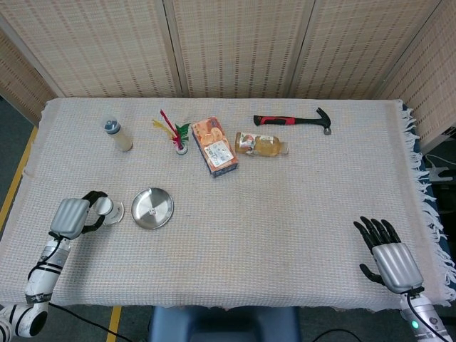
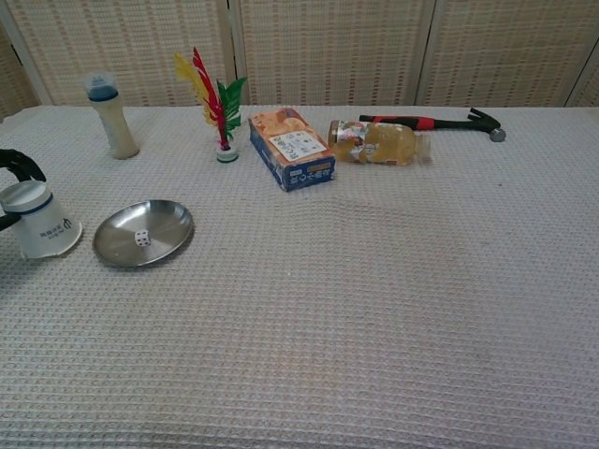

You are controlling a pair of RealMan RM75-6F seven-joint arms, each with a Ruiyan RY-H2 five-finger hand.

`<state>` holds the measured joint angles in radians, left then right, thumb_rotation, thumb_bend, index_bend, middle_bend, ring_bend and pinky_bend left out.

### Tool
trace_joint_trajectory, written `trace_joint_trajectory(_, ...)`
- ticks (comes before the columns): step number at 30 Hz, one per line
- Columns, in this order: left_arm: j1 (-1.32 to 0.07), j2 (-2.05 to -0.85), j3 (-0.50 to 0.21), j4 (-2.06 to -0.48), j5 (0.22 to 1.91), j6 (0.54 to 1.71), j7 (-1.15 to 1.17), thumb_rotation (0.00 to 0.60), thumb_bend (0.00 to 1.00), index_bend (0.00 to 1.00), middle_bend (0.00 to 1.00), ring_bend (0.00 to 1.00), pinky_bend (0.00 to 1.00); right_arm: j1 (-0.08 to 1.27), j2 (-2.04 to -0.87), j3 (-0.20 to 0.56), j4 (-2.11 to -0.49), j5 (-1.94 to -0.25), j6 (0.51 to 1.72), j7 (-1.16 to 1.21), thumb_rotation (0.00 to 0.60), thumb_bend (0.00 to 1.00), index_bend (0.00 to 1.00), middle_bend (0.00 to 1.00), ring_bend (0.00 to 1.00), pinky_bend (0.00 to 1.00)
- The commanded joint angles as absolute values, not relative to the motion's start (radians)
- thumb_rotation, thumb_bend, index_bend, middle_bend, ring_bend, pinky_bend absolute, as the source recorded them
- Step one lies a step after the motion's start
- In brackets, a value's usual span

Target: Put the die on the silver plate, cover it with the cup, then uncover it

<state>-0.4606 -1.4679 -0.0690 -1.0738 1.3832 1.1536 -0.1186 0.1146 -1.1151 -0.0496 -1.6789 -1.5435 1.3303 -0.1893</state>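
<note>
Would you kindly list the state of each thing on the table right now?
Die: uncovered, on the plate.
Plate: flat on the table.
Cup: upside down, left of the plate, held by the left hand.
Right hand: empty, fingers spread.
Jar: on its side.
Bottle: upright.

Shiny metal plate (image 2: 167, 238), seemingly paper cup (image 2: 42, 227)

Chest view: the left hand (image 2: 11, 173) is cut off by the frame's left edge, only dark fingertips showing behind the upturned white paper cup (image 2: 39, 221). Head view: the small white die (image 1: 152, 211) on the round silver plate (image 1: 152, 208) is too small to read, and the right hand (image 1: 389, 257) has its wrist cut by the bottom edge.
</note>
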Motion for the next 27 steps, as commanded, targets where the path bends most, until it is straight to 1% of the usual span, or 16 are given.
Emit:
trace_joint_trajectory(1,-0.46,-1.466,-0.061,-1.073,1.382,1.131,-0.119,0.6,0.46,0.54,0.72,0.62,0.74,0.113,-1.115,-0.05,-1.68,-1.544,1.332,-0.189,0.6,0.18,0.0,0.0,0.0,0.0)
trace_joint_trajectory(3,-0.46,-1.454,-0.057,-1.091,1.378,1.113,-0.118,0.6,0.44,0.38,0.58,0.59,0.73,0.114,-1.114,-0.05,-1.681,-1.544,1.331,-0.19,0.6,0.18,0.0,0.0,0.0,0.0)
trace_joint_trajectory(5,-0.459,-1.437,-0.058,-1.118,1.373,1.102,-0.119,0.6,0.42,0.19,0.4,0.56,0.73,0.114,-1.114,-0.05,-1.681,-1.544,1.33,-0.189,0.6,0.18,0.0,0.0,0.0,0.0)
trace_joint_trajectory(6,-0.457,-1.429,-0.058,-1.132,1.37,1.098,-0.122,0.6,0.41,0.13,0.32,0.54,0.73,0.114,-1.114,-0.05,-1.681,-1.544,1.33,-0.189,0.6,0.18,0.0,0.0,0.0,0.0)
trace_joint_trajectory(9,-0.45,-1.4,-0.058,-1.175,1.367,1.094,-0.128,0.6,0.39,0.02,0.15,0.47,0.72,0.114,-1.114,-0.05,-1.681,-1.543,1.328,-0.189,0.6,0.18,0.0,0.0,0.0,0.0)
trace_joint_trajectory(10,-0.446,-1.391,-0.057,-1.186,1.368,1.097,-0.131,0.6,0.39,0.01,0.12,0.44,0.71,0.115,-1.114,-0.05,-1.682,-1.543,1.328,-0.189,0.6,0.18,0.0,0.0,0.0,0.0)
trace_joint_trajectory(11,-0.441,-1.382,-0.056,-1.199,1.371,1.104,-0.134,0.6,0.38,0.0,0.08,0.39,0.69,0.114,-1.114,-0.049,-1.682,-1.543,1.329,-0.19,0.6,0.18,0.0,0.0,0.0,0.0)
trace_joint_trajectory(13,-0.433,-1.366,-0.053,-1.217,1.374,1.111,-0.135,0.6,0.38,0.0,0.03,0.29,0.65,0.114,-1.114,-0.05,-1.683,-1.545,1.33,-0.191,0.6,0.18,0.0,0.0,0.0,0.0)
trace_joint_trajectory(14,-0.428,-1.358,-0.052,-1.231,1.376,1.119,-0.136,0.6,0.37,0.0,0.01,0.23,0.59,0.113,-1.114,-0.051,-1.684,-1.547,1.331,-0.191,0.6,0.18,0.0,0.0,0.0,0.0)
trace_joint_trajectory(19,-0.398,-1.338,-0.048,-1.265,1.395,1.169,-0.158,0.6,0.36,0.0,0.0,0.03,0.39,0.111,-1.113,-0.053,-1.688,-1.551,1.335,-0.192,0.6,0.18,0.0,0.0,0.0,0.0)
trace_joint_trajectory(21,-0.375,-1.333,-0.047,-1.278,1.408,1.219,-0.163,0.6,0.36,0.0,0.0,0.0,0.31,0.11,-1.111,-0.053,-1.69,-1.554,1.339,-0.192,0.6,0.18,0.0,0.0,0.0,0.0)
trace_joint_trajectory(24,-0.31,-1.326,-0.033,-1.309,1.435,1.332,-0.163,0.6,0.35,0.0,0.0,0.0,0.16,0.106,-1.109,-0.053,-1.691,-1.561,1.35,-0.191,0.6,0.18,0.0,0.0,0.0,0.0)
trace_joint_trajectory(25,-0.28,-1.326,-0.023,-1.318,1.446,1.379,-0.162,0.6,0.35,0.0,0.0,0.0,0.14,0.104,-1.109,-0.053,-1.69,-1.563,1.354,-0.19,0.6,0.18,0.0,0.0,0.0,0.0)
trace_joint_trajectory(27,-0.237,-1.332,-0.004,-1.317,1.463,1.437,-0.163,0.6,0.35,0.0,0.0,0.0,0.09,0.104,-1.11,-0.051,-1.687,-1.568,1.36,-0.186,0.6,0.18,0.0,0.0,0.0,0.0)
